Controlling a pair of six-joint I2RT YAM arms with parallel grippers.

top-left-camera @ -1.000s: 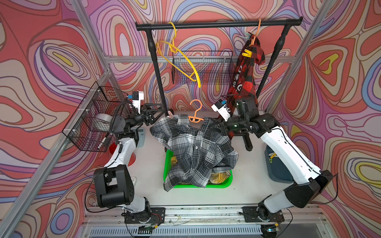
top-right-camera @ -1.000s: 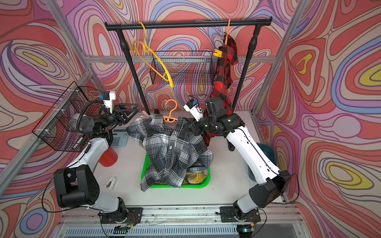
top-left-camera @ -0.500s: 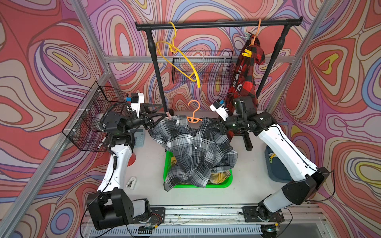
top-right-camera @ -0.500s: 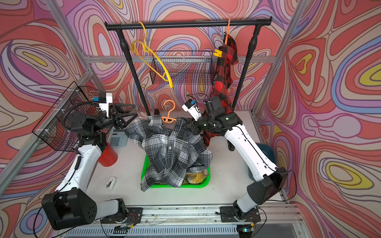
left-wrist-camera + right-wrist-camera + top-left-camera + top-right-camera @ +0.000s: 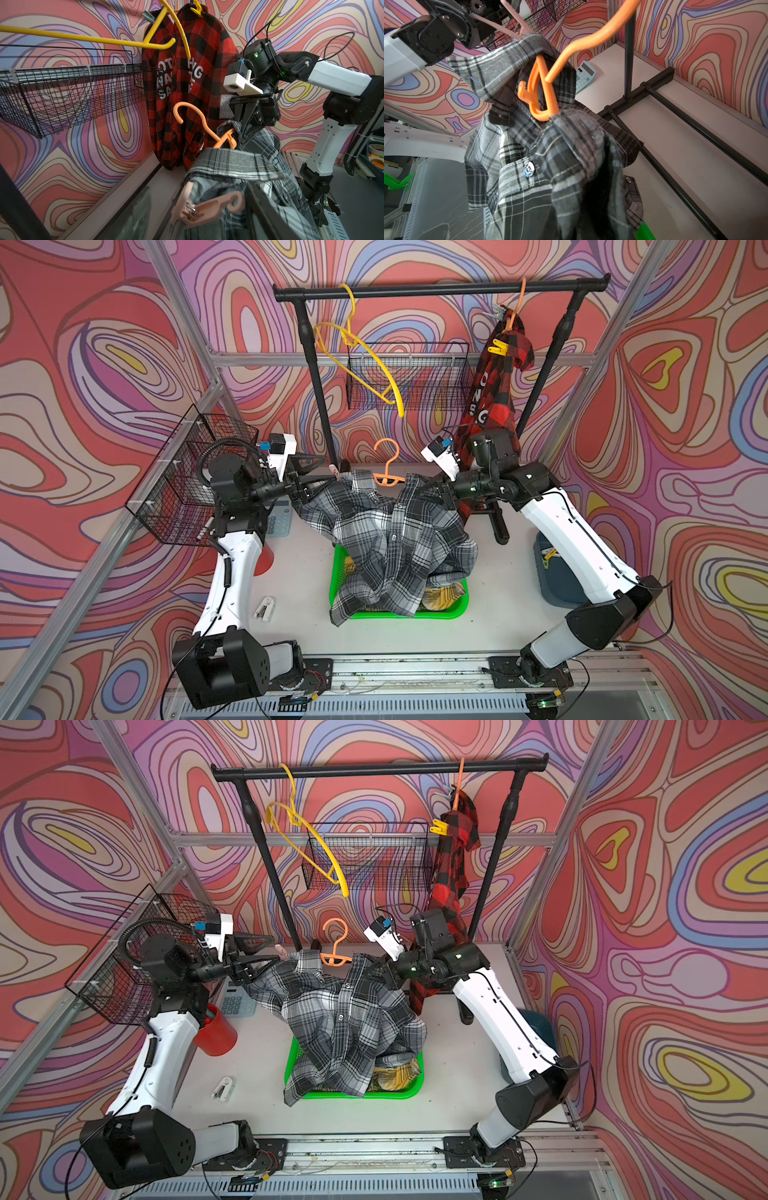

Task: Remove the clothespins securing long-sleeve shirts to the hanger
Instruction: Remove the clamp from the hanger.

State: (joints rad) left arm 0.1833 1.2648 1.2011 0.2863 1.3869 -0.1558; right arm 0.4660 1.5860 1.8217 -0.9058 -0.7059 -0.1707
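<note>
Where the grey plaid shirt (image 5: 386, 531) sags on its orange hanger (image 5: 386, 477) below and in front of the black rail (image 5: 436, 290), a pale pink clothespin (image 5: 207, 207) with a metal spring ring bites one shoulder. Its handles splay between the parted jaws of the left gripper (image 5: 328, 468). The right gripper (image 5: 245, 129) is pinched tight on the shirt's other shoulder. A yellow clothespin (image 5: 498, 349) clips the red-black shirt (image 5: 486, 406) hanging from the rail.

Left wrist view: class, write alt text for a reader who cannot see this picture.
A pale pink clothespin clips a grey plaid shirt close to the camera, with the shirt draped over an orange hanger. The right gripper pinches the shirt's far side; a red-black check shirt hangs behind.
</note>
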